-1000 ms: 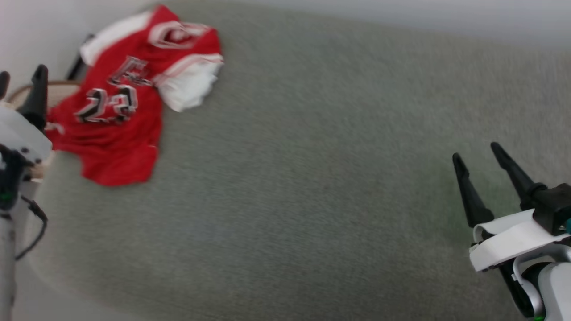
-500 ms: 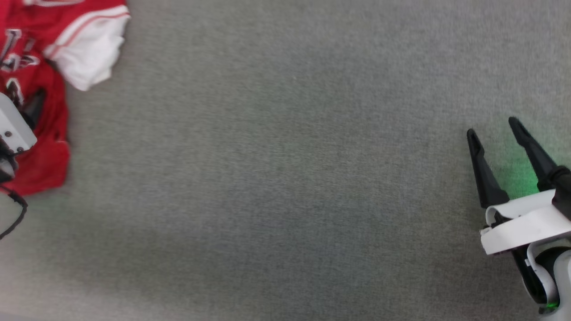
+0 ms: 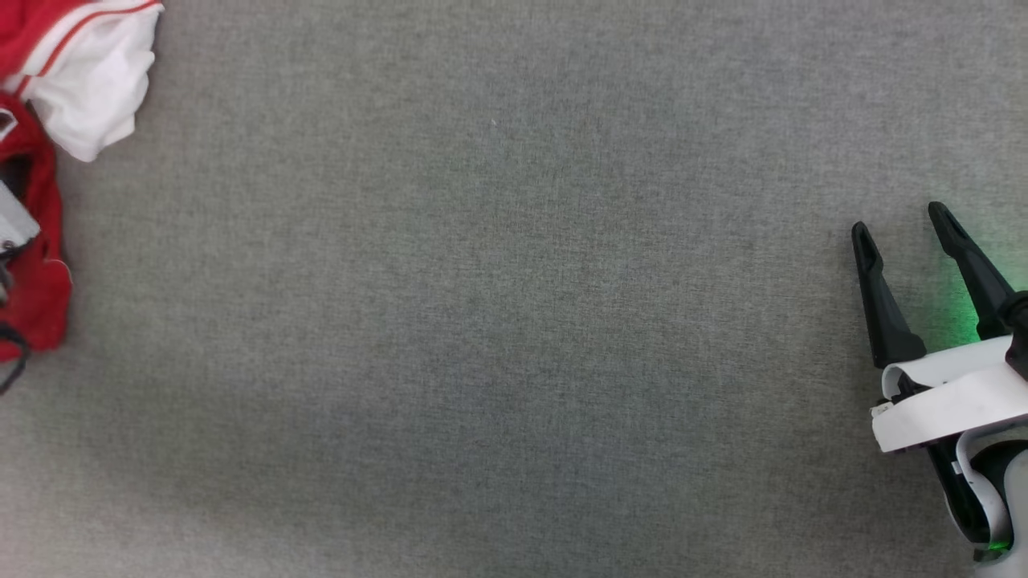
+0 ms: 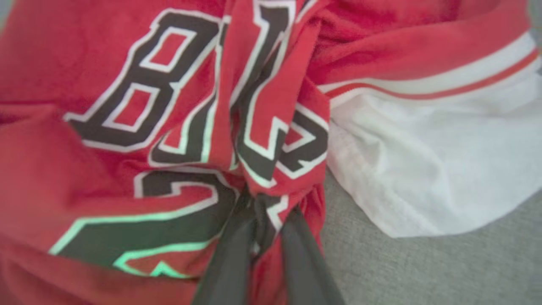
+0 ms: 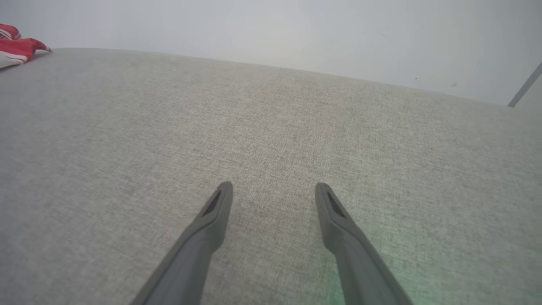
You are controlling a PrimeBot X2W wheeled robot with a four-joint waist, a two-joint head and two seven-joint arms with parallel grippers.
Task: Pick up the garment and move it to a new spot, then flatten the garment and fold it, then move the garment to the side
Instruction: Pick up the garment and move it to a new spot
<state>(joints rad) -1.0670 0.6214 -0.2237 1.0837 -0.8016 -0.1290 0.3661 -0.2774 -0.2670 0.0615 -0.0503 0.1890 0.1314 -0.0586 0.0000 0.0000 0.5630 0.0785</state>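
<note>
The garment [image 4: 139, 97], a red jersey with black lettering and a white sleeve [image 4: 427, 169], lies crumpled on the grey fabric surface [image 3: 514, 321]. My left gripper [image 4: 260, 203] has its two dark fingers [image 4: 228, 258] drawn together, with a bunched fold of the red cloth pinched between them. In the head view the garment [image 3: 80, 104] sits at the far left edge, with the left wrist's pale housing [image 3: 12, 225] over it. My right gripper [image 3: 898, 219] hovers open and empty at the far right, its tips [image 5: 274, 186] just above the surface.
The grey surface stretches wide between the two arms. In the right wrist view its far edge meets a pale wall [image 5: 271, 29], and a corner of the garment [image 5: 17, 48] shows at the far left.
The head camera has swung, so the garment now sits at the view's left edge. My left gripper has come down onto the garment and closed on its cloth. The right gripper stays open.
</note>
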